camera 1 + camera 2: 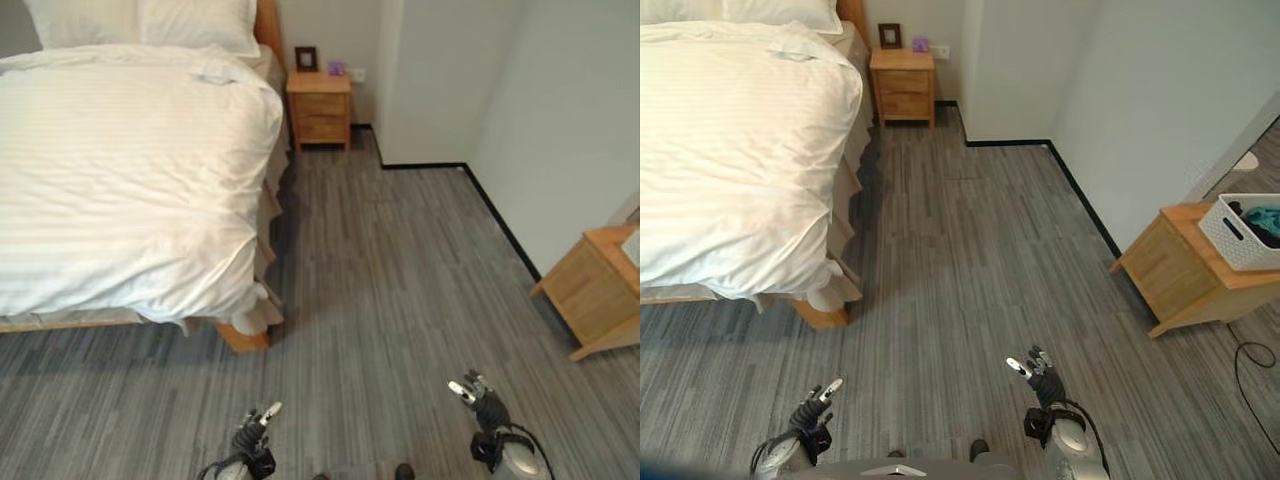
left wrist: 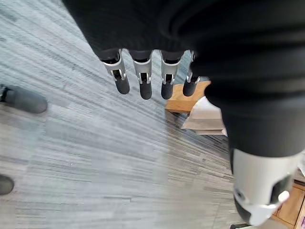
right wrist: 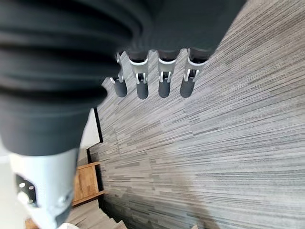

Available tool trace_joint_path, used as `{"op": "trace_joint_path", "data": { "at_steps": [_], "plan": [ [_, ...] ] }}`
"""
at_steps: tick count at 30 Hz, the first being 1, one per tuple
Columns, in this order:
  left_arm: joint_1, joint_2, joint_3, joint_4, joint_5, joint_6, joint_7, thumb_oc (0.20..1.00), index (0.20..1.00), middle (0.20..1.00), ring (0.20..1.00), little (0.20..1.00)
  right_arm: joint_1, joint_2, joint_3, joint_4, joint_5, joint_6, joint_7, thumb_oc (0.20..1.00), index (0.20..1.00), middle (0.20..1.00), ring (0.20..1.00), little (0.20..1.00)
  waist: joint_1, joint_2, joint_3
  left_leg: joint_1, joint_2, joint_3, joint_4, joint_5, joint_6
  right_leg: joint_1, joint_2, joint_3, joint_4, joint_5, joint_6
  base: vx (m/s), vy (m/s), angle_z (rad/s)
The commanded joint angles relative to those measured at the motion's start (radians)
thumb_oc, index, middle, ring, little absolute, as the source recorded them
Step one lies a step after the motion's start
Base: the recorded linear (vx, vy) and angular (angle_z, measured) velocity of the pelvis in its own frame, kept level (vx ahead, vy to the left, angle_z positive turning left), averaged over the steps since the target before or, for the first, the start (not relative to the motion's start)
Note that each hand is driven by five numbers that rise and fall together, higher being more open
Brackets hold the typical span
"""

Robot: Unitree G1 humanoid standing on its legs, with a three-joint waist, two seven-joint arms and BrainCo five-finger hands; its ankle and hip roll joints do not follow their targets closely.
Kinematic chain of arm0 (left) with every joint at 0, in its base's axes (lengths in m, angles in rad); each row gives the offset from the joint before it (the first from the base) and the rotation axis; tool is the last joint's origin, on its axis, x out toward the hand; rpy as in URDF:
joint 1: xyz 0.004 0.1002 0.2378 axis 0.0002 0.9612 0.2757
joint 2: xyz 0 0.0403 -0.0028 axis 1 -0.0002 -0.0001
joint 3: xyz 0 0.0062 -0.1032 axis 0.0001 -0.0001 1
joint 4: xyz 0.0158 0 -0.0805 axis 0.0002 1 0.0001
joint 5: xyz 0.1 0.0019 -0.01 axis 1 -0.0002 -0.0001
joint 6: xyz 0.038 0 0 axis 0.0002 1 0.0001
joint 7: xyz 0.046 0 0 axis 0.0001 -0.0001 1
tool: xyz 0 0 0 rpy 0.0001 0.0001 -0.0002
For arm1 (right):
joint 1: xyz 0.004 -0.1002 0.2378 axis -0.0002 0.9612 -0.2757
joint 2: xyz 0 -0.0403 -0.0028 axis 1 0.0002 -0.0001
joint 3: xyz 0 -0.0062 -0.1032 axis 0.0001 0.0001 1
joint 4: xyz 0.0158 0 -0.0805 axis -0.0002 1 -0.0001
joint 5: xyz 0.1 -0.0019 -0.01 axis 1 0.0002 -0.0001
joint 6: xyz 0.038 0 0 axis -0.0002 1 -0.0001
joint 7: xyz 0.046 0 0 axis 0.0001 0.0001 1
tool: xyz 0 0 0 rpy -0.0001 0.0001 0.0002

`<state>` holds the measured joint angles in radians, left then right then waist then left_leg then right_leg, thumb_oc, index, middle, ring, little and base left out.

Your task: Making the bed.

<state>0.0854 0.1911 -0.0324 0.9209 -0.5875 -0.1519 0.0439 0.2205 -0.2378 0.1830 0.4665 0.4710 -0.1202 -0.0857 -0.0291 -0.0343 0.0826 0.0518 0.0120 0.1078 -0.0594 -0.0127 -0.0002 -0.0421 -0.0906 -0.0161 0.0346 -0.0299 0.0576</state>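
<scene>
A bed (image 1: 243, 337) with a wooden frame stands at the left, covered by a white striped duvet (image 1: 120, 170) that hangs over its foot corner. Two white pillows (image 1: 150, 22) lie at the head. My left hand (image 1: 256, 428) hangs low near the bottom edge, well short of the bed's foot corner, fingers (image 2: 143, 78) straight and holding nothing. My right hand (image 1: 1038, 377) is low at the right over the floor, fingers (image 3: 162, 78) straight and empty too.
A wooden nightstand (image 1: 320, 108) with a small picture frame stands by the bed's head. At the right, a second wooden cabinet (image 1: 1185, 265) carries a white basket (image 1: 1245, 232) of clothes. Grey plank floor (image 1: 390, 290) spreads between bed and white wall (image 1: 560, 110).
</scene>
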Motion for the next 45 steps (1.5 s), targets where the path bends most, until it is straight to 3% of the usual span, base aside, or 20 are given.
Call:
{"op": "trace_joint_path", "data": {
  "at_steps": [1, 4, 7, 11, 15, 16, 19, 20, 21, 23, 25, 27, 28, 29, 34, 37, 38, 40, 42, 45],
  "plan": [
    [-0.042, 0.013, 0.014, -0.022, -0.031, -0.050, 0.022, 1.000, 1.000, 1.000, 1.000, 1.000, -0.053, -0.012, -0.016, -0.051, 0.010, -0.063, -0.026, 1.000, 1.000, 1.000, 1.000, 1.000, 0.001, -0.015, 0.022, -0.051, -0.013, -0.026, 0.081, -0.021, -0.006, 0.041, 0.000, -0.007, 0.013, 0.011, 0.068, 0.07, 0.089, -0.15],
    [-0.056, 0.016, 0.017, -0.051, -0.046, -0.058, 0.041, 1.000, 1.000, 1.000, 1.000, 1.000, -0.075, -0.013, -0.012, -0.056, 0.006, -0.067, -0.035, 1.000, 1.000, 1.000, 1.000, 1.000, 0.003, 0.001, 0.055, -0.036, -0.019, 0.002, 0.084, -0.053, 0.030, -0.104, -0.010, -0.007, 0.292, 0.077, 0.125, 0.07, 0.115, -0.27],
    [-0.056, 0.028, 0.014, -0.053, -0.033, -0.053, 0.053, 1.000, 1.000, 1.000, 1.000, 1.000, -0.087, -0.007, -0.016, -0.070, 0.016, -0.072, -0.052, 1.000, 1.000, 1.000, 1.000, 1.000, -0.003, 0.029, 0.087, 0.031, -0.011, 0.026, 0.072, -0.081, 0.044, -0.220, -0.064, -0.097, 0.486, 0.161, 0.147, 0.24, 0.115, -0.56],
    [-0.059, 0.034, 0.036, -0.035, -0.052, -0.065, 0.064, 1.000, 1.000, 1.000, 1.000, 1.000, -0.087, -0.002, -0.036, -0.063, 0.043, -0.082, -0.062, 1.000, 1.000, 1.000, 1.000, 1.000, -0.058, 0.036, 0.079, 0.160, 0.018, 0.009, 0.043, -0.102, -0.009, -0.255, -0.091, -0.186, 0.228, 0.126, 0.126, 0.50, -0.071, -0.08],
    [-0.078, 0.049, 0.077, -0.031, -0.067, -0.082, 0.085, 1.000, 1.000, 1.000, 1.000, 1.000, -0.071, -0.018, -0.038, -0.067, 0.025, -0.076, -0.071, 1.000, 1.000, 1.000, 1.000, 1.000, -0.098, 0.024, 0.064, 0.235, 0.071, -0.024, 0.088, -0.094, -0.076, -0.281, -0.069, -0.191, -0.010, 0.202, 0.142, 0.51, -0.238, 0.19],
    [-0.076, 0.046, 0.076, -0.032, -0.070, -0.079, 0.080, 1.000, 1.000, 1.000, 1.000, 1.000, -0.068, -0.022, -0.038, -0.074, 0.025, -0.074, -0.065, 1.000, 1.000, 1.000, 1.000, 1.000, -0.093, 0.025, 0.055, 0.216, 0.082, -0.038, 0.145, -0.054, -0.096, -0.260, -0.058, -0.203, 0.003, 0.190, 0.126, 0.61, -0.381, 0.39],
    [-0.064, 0.034, 0.083, -0.030, -0.112, -0.074, 0.070, 1.000, 1.000, 1.000, 1.000, 1.000, -0.087, -0.044, -0.024, -0.042, 0.035, -0.075, -0.062, 1.000, 1.000, 1.000, 1.000, 1.000, -0.068, -0.001, 0.040, 0.054, 0.117, -0.062, 0.576, 0.210, -0.127, -0.147, -0.009, -0.220, 0.024, 0.136, 0.030, 0.44, -0.345, 0.36],
    [-0.064, 0.034, 0.084, -0.030, -0.112, -0.074, 0.070, 1.000, 1.000, 1.000, 1.000, 1.000, -0.087, -0.044, -0.024, -0.042, 0.035, -0.075, -0.062, 1.000, 1.000, 1.000, 1.000, 1.000, -0.069, -0.002, 0.040, 0.053, 0.116, -0.063, 0.576, 0.210, -0.127, -0.148, -0.010, -0.220, 0.024, 0.136, 0.030, 0.53, -0.484, 0.25],
    [-0.073, 0.025, 0.100, -0.018, -0.154, -0.072, 0.073, 1.000, 1.000, 1.000, 1.000, 1.000, -0.100, -0.041, -0.027, -0.043, 0.097, -0.093, -0.068, 1.000, 1.000, 1.000, 1.000, 1.000, -0.031, -0.035, 0.069, -0.068, 0.161, -0.024, 0.822, 0.245, -0.109, -0.059, 0.014, -0.216, 0.022, 0.084, -0.030, 0.54, -0.439, 0.00],
    [-0.080, 0.012, 0.091, -0.008, -0.162, -0.065, 0.072, 1.000, 1.000, 1.000, 1.000, 1.000, -0.110, -0.045, -0.030, -0.032, 0.111, -0.093, -0.069, 1.000, 1.000, 1.000, 1.000, 1.000, 0.010, -0.060, 0.091, -0.208, 0.117, -0.033, 0.926, 0.180, -0.083, 0.022, 0.024, -0.178, -0.013, 0.047, -0.041, 0.62, -0.360, -0.40],
    [-0.078, -0.003, 0.098, 0.020, -0.179, -0.055, 0.067, 1.000, 1.000, 1.000, 1.000, 1.000, -0.120, -0.051, -0.039, -0.016, 0.113, -0.089, -0.086, 1.000, 1.000, 1.000, 1.000, 1.000, 0.042, -0.062, 0.089, -0.314, 0.080, -0.027, 0.850, 0.127, -0.069, 0.104, 0.038, -0.149, -0.049, 0.023, -0.038, 0.73, -0.117, -0.32],
    [-0.049, -0.014, 0.091, 0.044, -0.147, -0.053, 0.053, 1.000, 1.000, 1.000, 1.000, 1.000, -0.100, -0.046, -0.056, -0.034, 0.123, -0.098, -0.073, 1.000, 1.000, 1.000, 1.000, 1.000, 0.084, -0.040, 0.050, -0.333, 0.033, -0.016, 0.381, 0.136, -0.056, 0.210, 0.062, -0.103, -0.083, -0.030, -0.014, 1.02, 0.025, -0.42],
    [-0.049, -0.014, 0.091, 0.044, -0.147, -0.053, 0.053, 1.000, 1.000, 1.000, 1.000, 1.000, -0.100, -0.046, -0.056, -0.034, 0.123, -0.098, -0.073, 1.000, 1.000, 1.000, 1.000, 1.000, 0.085, -0.042, 0.050, -0.330, 0.031, -0.014, 0.373, 0.141, -0.055, 0.210, 0.060, -0.103, -0.083, -0.030, -0.013, 0.97, 0.100, -0.52],
    [-0.029, -0.016, 0.105, 0.067, -0.143, -0.051, 0.041, 1.000, 1.000, 1.000, 1.000, 1.000, -0.087, -0.047, -0.041, -0.027, 0.099, -0.095, -0.060, 1.000, 1.000, 1.000, 1.000, 1.000, 0.122, -0.020, 0.020, -0.316, -0.017, -0.088, 0.113, 0.189, -0.057, 0.273, 0.097, -0.064, -0.103, -0.055, -0.004, 0.50, 0.043, -0.50],
    [-0.010, -0.007, 0.160, 0.113, -0.143, -0.044, 0.036, 1.000, 1.000, 1.000, 1.000, 1.000, -0.081, -0.028, -0.038, -0.012, 0.077, -0.079, -0.041, 1.000, 1.000, 1.000, 1.000, 1.000, 0.142, -0.036, -0.016, -0.279, -0.030, -0.030, 0.096, 0.197, -0.041, 0.340, 0.097, -0.024, -0.067, -0.110, 0.006, 0.56, 0.031, -0.74],
    [-0.002, -0.004, 0.176, 0.140, -0.135, -0.038, 0.037, 1.000, 1.000, 1.000, 1.000, 1.000, -0.077, -0.015, -0.027, -0.005, 0.053, -0.074, -0.033, 1.000, 1.000, 1.000, 1.000, 1.000, 0.159, -0.068, -0.035, -0.257, -0.051, -0.004, 0.139, 0.149, -0.001, 0.292, 0.055, -0.036, 0.134, -0.011, 0.066, 0.37, 0.082, -0.41],
    [-0.011, 0.000, 0.183, 0.173, -0.122, -0.031, 0.046, 1.000, 1.000, 1.000, 1.000, 1.000, -0.084, -0.010, -0.027, -0.002, 0.051, -0.079, -0.038, 1.000, 1.000, 1.000, 1.000, 1.000, 0.157, -0.074, -0.029, -0.231, -0.061, 0.006, 0.141, 0.122, 0.022, 0.227, 0.028, -0.032, 0.311, 0.103, 0.117, 0.28, 0.099, -0.39],
    [-0.020, 0.001, 0.193, 0.178, -0.134, -0.034, 0.061, 1.000, 1.000, 1.000, 1.000, 1.000, -0.077, 0.010, -0.028, -0.015, 0.080, -0.078, -0.026, 1.000, 1.000, 1.000, 1.000, 1.000, 0.125, -0.053, -0.005, -0.136, -0.053, 0.006, 0.114, 0.084, 0.049, 0.105, 0.003, -0.035, 0.554, 0.236, 0.142, 0.48, 0.189, -0.28],
    [-0.035, 0.017, 0.175, 0.163, -0.109, -0.028, 0.058, 1.000, 1.000, 1.000, 1.000, 1.000, -0.078, 0.009, -0.033, -0.011, 0.050, -0.072, -0.035, 1.000, 1.000, 1.000, 1.000, 1.000, 0.081, 0.000, 0.024, -0.041, -0.028, -0.014, 0.091, 0.049, 0.074, -0.055, -0.040, -0.103, 0.701, 0.172, 0.105, 0.54, 0.160, 0.22],
    [-0.061, 0.021, 0.154, 0.114, -0.115, -0.035, 0.051, 1.000, 1.000, 1.000, 1.000, 1.000, -0.068, 0.017, -0.051, -0.002, 0.064, -0.067, -0.033, 1.000, 1.000, 1.000, 1.000, 1.000, 0.053, 0.007, 0.025, 0.046, -0.032, -0.042, 0.067, 0.003, 0.060, -0.095, -0.115, -0.180, 0.527, 0.090, 0.081, 0.49, -0.028, 0.39]
  ]
}}
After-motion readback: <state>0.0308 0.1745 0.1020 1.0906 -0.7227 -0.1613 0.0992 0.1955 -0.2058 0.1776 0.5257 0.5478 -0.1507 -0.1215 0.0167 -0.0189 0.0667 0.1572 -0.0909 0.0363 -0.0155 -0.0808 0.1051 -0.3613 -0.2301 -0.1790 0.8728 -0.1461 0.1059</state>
